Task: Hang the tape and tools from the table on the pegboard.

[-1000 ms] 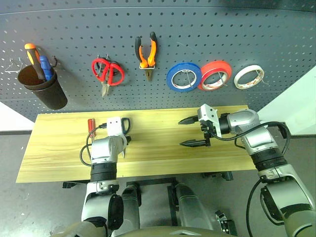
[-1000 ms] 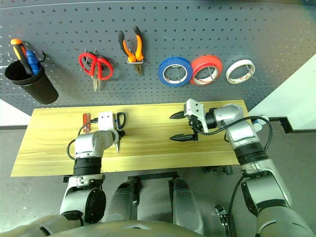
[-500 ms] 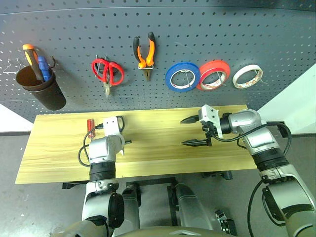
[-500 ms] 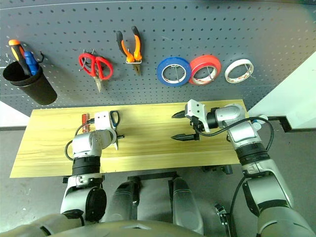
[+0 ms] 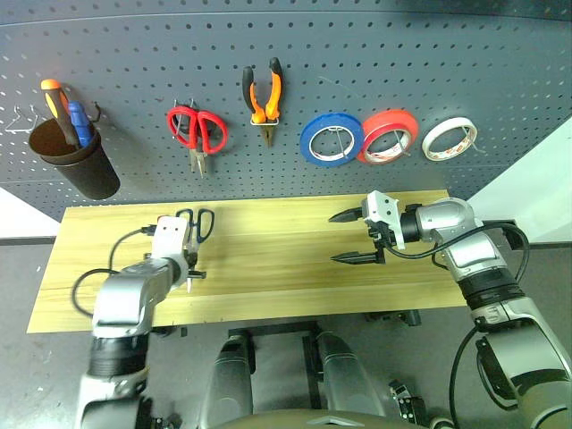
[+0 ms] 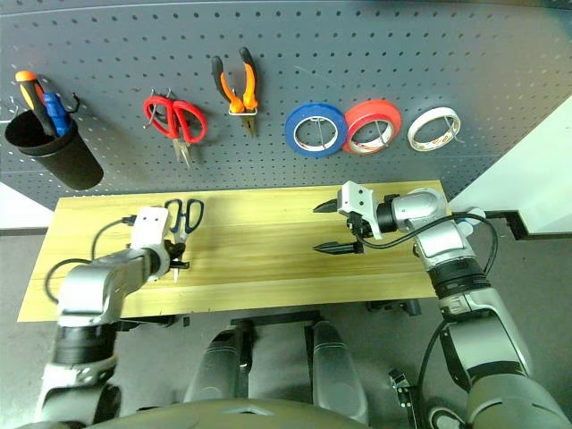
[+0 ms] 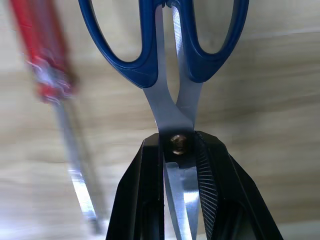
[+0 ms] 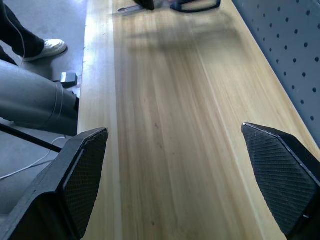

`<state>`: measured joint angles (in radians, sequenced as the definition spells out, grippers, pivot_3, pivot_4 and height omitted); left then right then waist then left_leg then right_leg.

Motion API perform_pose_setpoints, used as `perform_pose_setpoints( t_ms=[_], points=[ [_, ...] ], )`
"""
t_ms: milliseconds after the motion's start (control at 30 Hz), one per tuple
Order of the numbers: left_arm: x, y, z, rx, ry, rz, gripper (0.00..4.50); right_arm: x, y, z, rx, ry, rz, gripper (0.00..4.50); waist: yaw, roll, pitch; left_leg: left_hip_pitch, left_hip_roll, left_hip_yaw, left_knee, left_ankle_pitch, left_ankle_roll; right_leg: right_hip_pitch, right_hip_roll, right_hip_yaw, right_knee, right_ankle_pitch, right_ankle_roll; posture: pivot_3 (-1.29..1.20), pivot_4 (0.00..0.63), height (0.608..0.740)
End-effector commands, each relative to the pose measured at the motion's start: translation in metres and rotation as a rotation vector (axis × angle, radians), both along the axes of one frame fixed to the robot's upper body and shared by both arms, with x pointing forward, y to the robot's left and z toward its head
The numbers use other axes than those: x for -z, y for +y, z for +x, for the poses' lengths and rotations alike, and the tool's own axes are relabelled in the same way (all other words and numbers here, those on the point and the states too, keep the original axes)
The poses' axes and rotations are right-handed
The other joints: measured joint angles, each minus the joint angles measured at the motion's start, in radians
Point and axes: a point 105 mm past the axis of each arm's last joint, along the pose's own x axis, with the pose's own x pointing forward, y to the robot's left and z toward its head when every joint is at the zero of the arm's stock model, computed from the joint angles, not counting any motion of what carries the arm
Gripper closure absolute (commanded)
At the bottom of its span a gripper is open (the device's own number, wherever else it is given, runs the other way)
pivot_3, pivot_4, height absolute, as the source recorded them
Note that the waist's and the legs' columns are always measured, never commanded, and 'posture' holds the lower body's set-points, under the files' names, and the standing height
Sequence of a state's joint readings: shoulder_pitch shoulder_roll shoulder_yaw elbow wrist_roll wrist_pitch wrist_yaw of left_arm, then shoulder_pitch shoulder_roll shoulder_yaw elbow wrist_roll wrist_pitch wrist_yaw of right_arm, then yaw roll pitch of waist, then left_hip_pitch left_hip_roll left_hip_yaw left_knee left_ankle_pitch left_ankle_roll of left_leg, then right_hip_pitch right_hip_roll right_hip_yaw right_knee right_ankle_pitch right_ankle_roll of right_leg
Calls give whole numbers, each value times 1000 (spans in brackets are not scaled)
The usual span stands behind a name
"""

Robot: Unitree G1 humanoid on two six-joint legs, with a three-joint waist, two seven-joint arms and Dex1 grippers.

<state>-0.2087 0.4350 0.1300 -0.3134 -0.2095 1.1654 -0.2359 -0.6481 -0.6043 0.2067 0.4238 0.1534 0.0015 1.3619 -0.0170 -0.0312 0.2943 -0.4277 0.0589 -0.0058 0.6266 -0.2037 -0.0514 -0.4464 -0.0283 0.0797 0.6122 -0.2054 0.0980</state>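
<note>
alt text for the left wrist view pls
The left gripper is shut on the dark-blue-handled scissors at their pivot screw, handles pointing away. Beside them, a red-handled screwdriver, blurred, over the wooden table.

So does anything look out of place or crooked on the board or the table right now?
Nothing stands out. The pliers, red scissors and three tape rolls hang on the pegboard. The left gripper is shut on the dark-handled scissors, above the table and the red screwdriver.
</note>
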Motion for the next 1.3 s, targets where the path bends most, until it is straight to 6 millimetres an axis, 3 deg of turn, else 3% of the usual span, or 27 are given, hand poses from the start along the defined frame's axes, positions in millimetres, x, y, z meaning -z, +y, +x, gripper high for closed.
perform_pose_setpoints(
  t_ms=[33, 167, 300, 800, 1300],
  points=[
    [-25, -12, -14, 164, -125, -29, 3979, -14, -2, 3, -5, -49, 37, 0, 4, -1, -2, 0, 0, 0, 0, 0, 0, 0, -1, 0, 0, 0, 0, 126, 172, 740],
    [-23, -5, -40, 237, -151, -4, 3979, -18, 1, 5, -7, -66, 58, 0, 4, -4, -7, 0, 0, 1, 0, 0, 0, 0, -1, 0, -1, 0, -1, 141, 151, 740],
    [-27, -2, -51, 285, -252, 6, 3979, -20, 3, 7, -8, -75, 69, 0, 4, -5, -14, 0, 0, 1, 0, 0, 0, 0, -1, 0, -1, 1, -2, 154, 139, 740],
    [-29, -5, -39, 295, -389, 12, 3979, -26, 5, 12, -6, -95, 80, 0, 6, -7, -45, 1, 0, 1, 1, 0, 0, 1, 0, 0, -2, 2, -2, 146, 113, 740],
    [-25, -4, -45, 361, -459, 2, 3979, -23, 6, 10, -14, -98, 72, 0, 6, -6, -71, 2, 1, 2, 3, 0, 0, 3, 0, 0, 0, 2, -2, 146, 113, 740]
  ],
)
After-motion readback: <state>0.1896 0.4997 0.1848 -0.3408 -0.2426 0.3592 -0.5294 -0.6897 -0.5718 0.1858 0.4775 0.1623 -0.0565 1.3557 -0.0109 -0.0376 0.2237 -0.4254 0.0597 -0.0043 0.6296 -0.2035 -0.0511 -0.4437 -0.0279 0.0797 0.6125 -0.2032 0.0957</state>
